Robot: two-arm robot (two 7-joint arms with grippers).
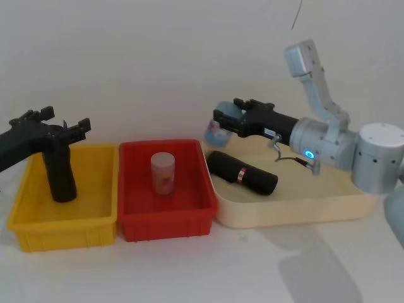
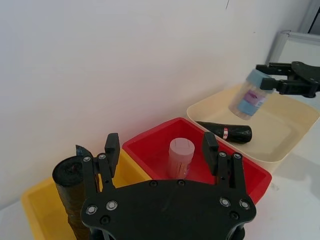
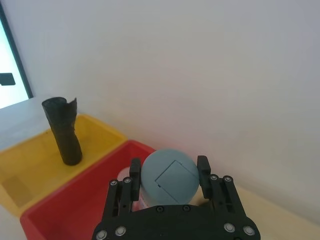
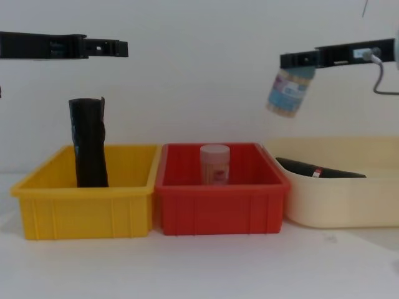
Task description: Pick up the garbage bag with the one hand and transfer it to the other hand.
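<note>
Garbage bag (image 1: pixel 243 172) lying untouched in cream tray (image 1: pixel 290 205).
Right gripper (image 1: pixel 222 121) raised above tray, pinching blue-capped jar (image 4: pixel 288 93); left gripper (image 2: pixel 161 148) spread wide above yellow bin (image 1: pixel 95 224).

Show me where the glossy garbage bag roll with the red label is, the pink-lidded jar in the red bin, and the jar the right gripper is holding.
garbage bag roll (image 1: pixel 243 172), head view, middle of the roll.
pink-lidded jar (image 1: pixel 163 173), head view, its side.
held jar (image 4: pixel 288 92), chest view, its label.
right gripper (image 3: pixel 168 172), right wrist view, between its fingers.
</note>
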